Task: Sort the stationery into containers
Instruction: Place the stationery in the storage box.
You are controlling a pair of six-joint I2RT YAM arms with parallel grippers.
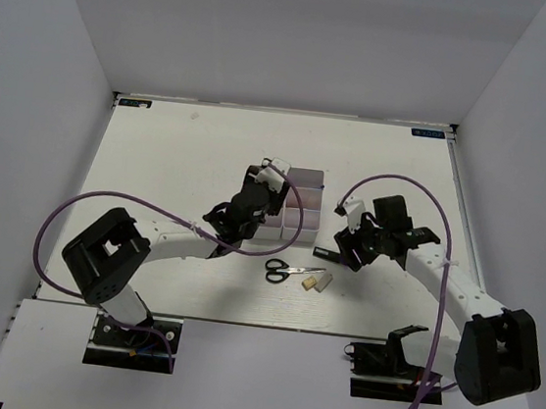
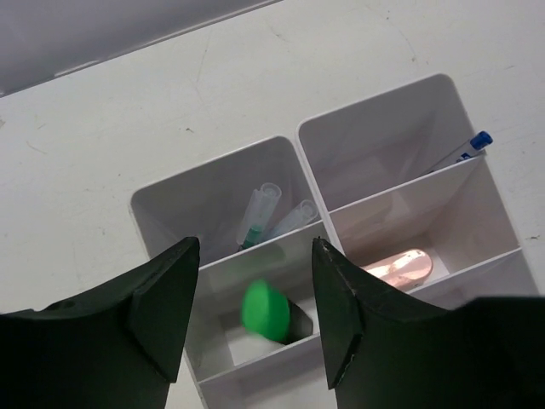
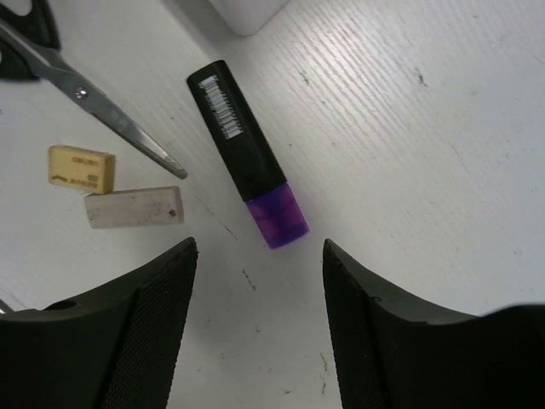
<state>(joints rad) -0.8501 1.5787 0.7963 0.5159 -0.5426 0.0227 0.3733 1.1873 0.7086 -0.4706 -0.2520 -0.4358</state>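
The white bins (image 1: 306,191) stand mid-table. My left gripper (image 1: 271,189) hovers over their left column, open and empty (image 2: 254,249). Below it a green-capped black marker (image 2: 271,313), blurred, is inside the middle left bin (image 2: 255,354). Clear-capped pens (image 2: 268,213) lie in the far left bin, a blue pen (image 2: 467,151) in the far right one, and a pinkish clip (image 2: 402,266) in the middle right. My right gripper (image 1: 345,240) is open (image 3: 258,260) just above the table, with the purple marker (image 3: 251,162) lying right in front of its fingertips.
Black-handled scissors (image 1: 288,269) lie near the front of the table, their blade (image 3: 115,119) left of the purple marker. A tan eraser (image 3: 81,167) and a grey eraser (image 3: 134,207) lie beside them. White walls enclose the table.
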